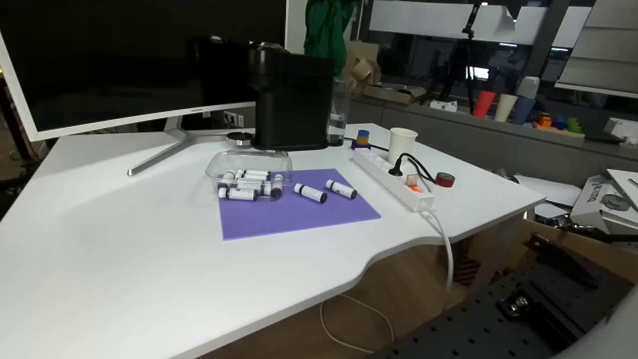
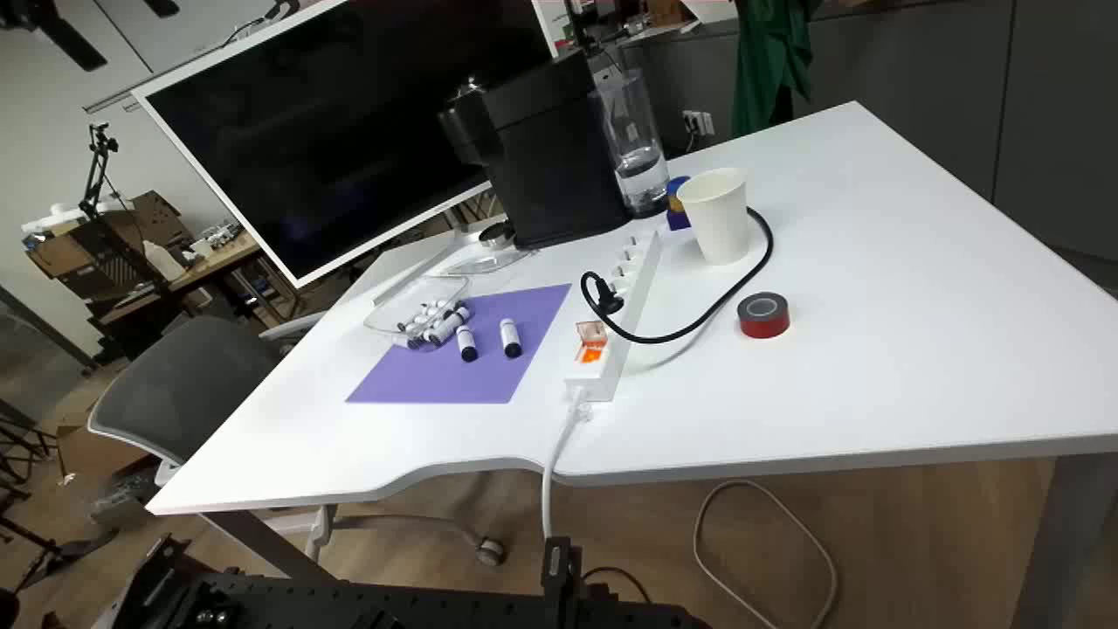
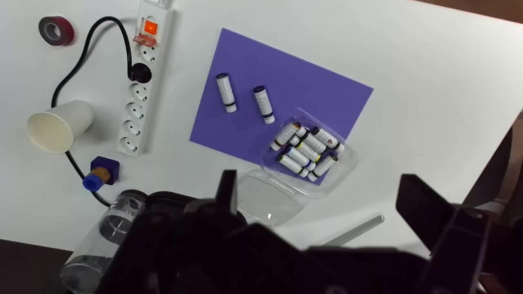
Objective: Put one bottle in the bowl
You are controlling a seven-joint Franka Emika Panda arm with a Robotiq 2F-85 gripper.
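Two small white bottles with dark ends lie on the purple mat (image 1: 299, 222). One bottle (image 1: 310, 193) is nearer the bowl; it also shows in the wrist view (image 3: 264, 104). The other bottle (image 1: 341, 190) is nearer the power strip; it also shows in the wrist view (image 3: 226, 92). The bowl is a clear plastic container (image 3: 341, 167), its lid (image 3: 265, 200) folded open, partly on the mat and holding several similar bottles. It shows in both exterior views (image 1: 214, 168) (image 2: 374, 329). My gripper (image 3: 318, 179) is open and empty, high above the table. Dark fingers show top left in an exterior view (image 2: 131, 37).
A white power strip (image 2: 616, 323) with a black plug and cable lies beside the mat. A paper cup (image 2: 718, 227), a red tape roll (image 2: 764, 323) and a blue-orange piece (image 3: 102, 171) are beyond it. A black machine (image 1: 294, 99) and monitor (image 1: 124, 60) stand behind.
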